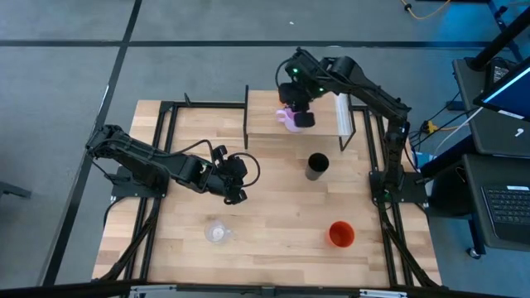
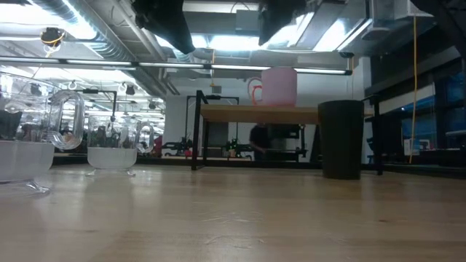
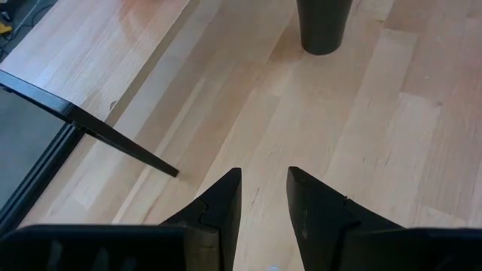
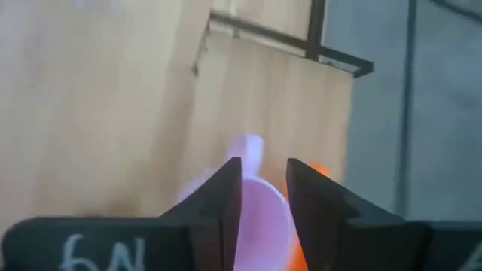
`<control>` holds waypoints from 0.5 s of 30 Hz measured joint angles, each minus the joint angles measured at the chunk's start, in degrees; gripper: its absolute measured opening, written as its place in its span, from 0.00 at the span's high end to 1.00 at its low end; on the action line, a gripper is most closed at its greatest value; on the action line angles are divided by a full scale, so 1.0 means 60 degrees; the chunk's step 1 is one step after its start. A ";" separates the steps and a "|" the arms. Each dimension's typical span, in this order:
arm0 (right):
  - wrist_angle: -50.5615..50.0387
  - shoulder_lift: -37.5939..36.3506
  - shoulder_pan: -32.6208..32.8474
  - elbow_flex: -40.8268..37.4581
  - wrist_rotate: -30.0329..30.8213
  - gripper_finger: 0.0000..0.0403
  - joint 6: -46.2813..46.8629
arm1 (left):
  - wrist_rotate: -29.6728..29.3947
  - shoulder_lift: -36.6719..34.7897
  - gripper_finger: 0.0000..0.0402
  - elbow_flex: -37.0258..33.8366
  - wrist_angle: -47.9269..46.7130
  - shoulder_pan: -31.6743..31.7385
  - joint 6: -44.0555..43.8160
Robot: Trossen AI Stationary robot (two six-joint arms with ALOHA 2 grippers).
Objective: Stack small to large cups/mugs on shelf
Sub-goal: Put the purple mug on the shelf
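While our right gripper point(image 1: 296, 112) hangs over the shelf point(image 1: 265, 116) at upper centre, part open above the lilac mug point(image 1: 291, 118), the shelf top lies straight below it. Our left gripper point(image 1: 236, 182) waits empty, fingers parted, mid-left; black cup point(image 1: 317, 165) and red-orange cup point(image 1: 341, 233) sit nearer our right arm.

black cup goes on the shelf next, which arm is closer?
Probably right. The right gripper is over the shelf at the lilac mug, and the black cup stands just in front of the shelf on that side. The left gripper is further off, empty, pointing toward the cup.
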 joint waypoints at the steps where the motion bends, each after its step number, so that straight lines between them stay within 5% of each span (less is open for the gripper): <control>1: 0.0074 0.0008 0.0004 -0.0003 -0.0166 0.73 0.0553 | 0.0000 0.0000 0.75 -0.0003 -0.0001 0.0000 0.0000; 15: 0.0371 0.1102 0.0069 -0.0010 -0.0391 0.73 0.1446 | -0.0001 0.0004 0.75 0.0000 0.0001 0.0000 -0.0004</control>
